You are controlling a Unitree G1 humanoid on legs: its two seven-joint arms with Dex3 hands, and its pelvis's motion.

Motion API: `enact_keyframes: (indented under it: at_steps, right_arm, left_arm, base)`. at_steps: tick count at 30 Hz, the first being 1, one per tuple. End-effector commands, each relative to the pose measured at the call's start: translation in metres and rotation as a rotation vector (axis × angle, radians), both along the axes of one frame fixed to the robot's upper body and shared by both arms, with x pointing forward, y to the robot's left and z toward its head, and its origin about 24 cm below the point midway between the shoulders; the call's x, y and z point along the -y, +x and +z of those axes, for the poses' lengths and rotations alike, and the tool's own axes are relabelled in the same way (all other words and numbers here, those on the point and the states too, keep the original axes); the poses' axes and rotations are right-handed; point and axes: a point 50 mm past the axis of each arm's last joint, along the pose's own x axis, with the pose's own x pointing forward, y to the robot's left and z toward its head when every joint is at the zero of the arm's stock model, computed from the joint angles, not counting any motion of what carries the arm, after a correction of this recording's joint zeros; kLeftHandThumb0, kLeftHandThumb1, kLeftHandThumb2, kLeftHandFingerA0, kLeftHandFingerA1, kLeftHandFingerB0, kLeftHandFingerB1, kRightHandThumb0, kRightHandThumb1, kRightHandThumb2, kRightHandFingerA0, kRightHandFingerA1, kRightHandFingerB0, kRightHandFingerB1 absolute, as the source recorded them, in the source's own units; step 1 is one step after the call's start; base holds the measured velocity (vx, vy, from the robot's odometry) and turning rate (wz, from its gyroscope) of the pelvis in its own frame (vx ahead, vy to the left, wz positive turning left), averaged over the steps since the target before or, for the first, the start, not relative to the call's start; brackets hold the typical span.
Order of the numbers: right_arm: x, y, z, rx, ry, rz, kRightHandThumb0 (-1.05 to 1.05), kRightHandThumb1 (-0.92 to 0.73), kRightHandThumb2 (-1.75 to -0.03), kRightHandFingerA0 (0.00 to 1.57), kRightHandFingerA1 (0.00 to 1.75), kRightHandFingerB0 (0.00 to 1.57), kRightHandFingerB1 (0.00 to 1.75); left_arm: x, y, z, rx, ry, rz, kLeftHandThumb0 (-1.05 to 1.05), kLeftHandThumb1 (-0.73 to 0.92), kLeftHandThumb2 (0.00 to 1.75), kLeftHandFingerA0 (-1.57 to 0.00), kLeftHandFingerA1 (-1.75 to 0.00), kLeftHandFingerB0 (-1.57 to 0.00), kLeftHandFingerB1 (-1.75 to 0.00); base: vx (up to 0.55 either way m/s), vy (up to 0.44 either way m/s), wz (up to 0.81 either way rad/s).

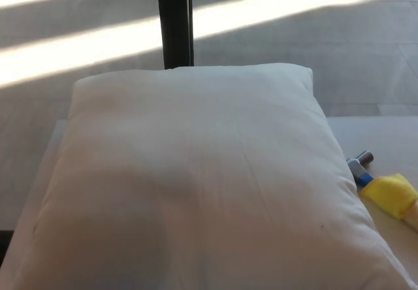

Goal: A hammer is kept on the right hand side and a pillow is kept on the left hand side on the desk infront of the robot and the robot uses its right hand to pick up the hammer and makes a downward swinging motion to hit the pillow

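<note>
Sunlit bands cross the grey floor point(274, 55) along the top of the frame, cut by a dark upright post point(174, 21) at upper centre. Below me the white surface point(385, 140) carries the pillow point(196, 185) – it fills most of the picture, from the left edge to lower right. Just beside its right edge lies the hammer point(385, 189), blue neck and metal head showing at the right border. Neither robot hand of mine shows – I cannot tell their state
</note>
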Motion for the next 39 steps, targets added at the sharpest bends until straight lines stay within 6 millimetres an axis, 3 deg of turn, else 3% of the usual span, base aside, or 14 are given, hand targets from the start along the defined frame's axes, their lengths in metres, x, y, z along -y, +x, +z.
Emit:
enact_keyframes:
  at_steps: [1, 4, 8, 10, 11, 19, 27, 28, 31, 32, 33, 34, 35, 39]
  right_arm:
    - [0.036, -0.012, 0.035, 0.273, 0.019, -0.348, -0.48, -0.66, -0.60, 0.33, 0.63, 0.26, 0.35]
    - [0.049, -0.013, 0.047, 0.357, 0.038, -0.490, -0.49, -0.69, -0.62, 0.05, 0.40, 0.10, 0.27]
    - [0.082, -0.005, 0.087, 0.625, 0.035, -0.645, -0.79, -0.52, -0.80, 0.00, 0.08, 0.00, 0.00]
    - [0.092, 0.007, 0.108, 0.649, 0.030, -0.631, -0.70, -0.80, -0.66, 0.00, 0.00, 0.00, 0.00]
    - [0.097, 0.015, 0.118, 0.705, 0.024, -0.630, -0.94, -0.62, -0.91, 0.00, 0.13, 0.00, 0.00]
    - [0.093, 0.080, 0.190, 0.880, -0.077, -0.448, -1.03, -0.65, -0.97, 0.00, 0.04, 0.00, 0.00]
    - [0.025, 0.148, 0.232, 0.949, -0.211, 0.165, -0.92, -0.61, -0.96, 0.00, 0.07, 0.03, 0.07]
    - [-0.004, 0.164, 0.240, 0.909, -0.292, 0.416, -0.92, -0.62, -0.94, 0.00, 0.11, 0.11, 0.08]
    - [-0.030, 0.174, 0.243, 0.885, -0.338, 0.588, -0.78, -0.55, -0.93, 0.03, 0.34, 0.07, 0.28]
    - [-0.039, 0.177, 0.244, 0.857, -0.360, 0.658, -0.77, -0.72, -0.61, 0.09, 0.34, 0.10, 0.25]
    - [-0.050, 0.182, 0.244, 0.820, -0.384, 0.737, -0.89, -0.57, -0.91, 0.03, 0.40, 0.08, 0.33]
    - [-0.062, 0.186, 0.243, 0.781, -0.407, 0.817, -0.89, -0.57, -0.91, 0.03, 0.40, 0.08, 0.33]
    - [-0.075, 0.193, 0.236, 0.707, -0.409, 0.905, -0.75, -0.64, -0.60, 0.11, 0.31, 0.15, 0.27]
    - [-0.097, 0.202, 0.228, 0.623, -0.496, 1.024, -0.82, -0.59, -0.60, 0.11, 0.42, 0.23, 0.29]
  left_arm:
    - [-0.022, -0.002, 0.016, 0.147, 0.011, 0.144, -0.46, 0.75, 0.62, -0.71, -0.71, -0.61, -0.63]
    - [-0.023, -0.003, 0.017, 0.149, 0.015, 0.147, -0.46, 0.73, 0.62, -0.73, -0.70, -0.62, -0.61]
    - [-0.025, -0.002, 0.018, 0.125, 0.022, 0.133, -0.47, 0.73, 0.62, -0.74, -0.65, -0.62, -0.57]
    - [-0.025, 0.002, 0.018, 0.139, 0.026, 0.123, -0.48, 0.73, 0.62, -0.75, -0.67, -0.63, -0.59]
    - [-0.024, 0.004, 0.018, 0.143, 0.026, 0.117, -0.48, 0.73, 0.62, -0.76, -0.65, -0.62, -0.58]
    - [-0.025, -0.003, 0.018, 0.143, 0.022, 0.144, -0.47, 0.73, 0.61, -0.75, -0.67, -0.64, -0.60]
    - [-0.027, -0.002, 0.019, 0.145, 0.025, 0.138, -0.48, 0.74, 0.62, -0.76, -0.68, -0.59, -0.56]
    - [-0.027, -0.002, 0.020, 0.151, 0.022, 0.145, -0.47, 0.74, 0.62, -0.75, -0.67, -0.62, -0.58]
    - [-0.026, -0.001, 0.019, 0.138, 0.033, 0.127, -0.48, 0.74, 0.62, -0.76, -0.66, -0.62, -0.57]
    - [-0.026, -0.002, 0.019, 0.134, 0.035, 0.113, -0.48, 0.75, 0.62, -0.75, -0.64, -0.62, -0.57]
    - [-0.026, 0.000, 0.019, 0.133, 0.040, 0.106, -0.48, 0.75, 0.62, -0.77, -0.66, -0.65, -0.58]
    - [-0.026, 0.001, 0.020, 0.133, 0.048, 0.105, -0.48, 0.75, 0.62, -0.77, -0.66, -0.65, -0.58]
    - [-0.026, 0.002, 0.020, 0.143, 0.042, 0.118, -0.49, 0.74, 0.62, -0.77, -0.68, -0.64, -0.60]
    - [-0.026, 0.000, 0.019, 0.131, 0.041, 0.124, -0.47, 0.74, 0.62, -0.80, -0.70, -0.64, -0.59]
  base:
    - [0.00, 0.000, 0.00]
    - [0.00, 0.000, 0.00]
    - [0.00, 0.000, 0.00]
    - [0.00, 0.000, 0.00]
    - [0.00, 0.000, 0.00]
    - [0.00, 0.000, 0.00]
    - [0.00, 0.000, 0.02]
    - [0.00, 0.000, 0.00]
    - [0.00, 0.000, 0.00]
    - [0.00, 0.000, 0.00]
    - [0.00, 0.000, 0.00]
    - [0.00, 0.000, 0.00]
    - [0.00, 0.000, 0.00]
    - [0.00, 0.000, 0.00]
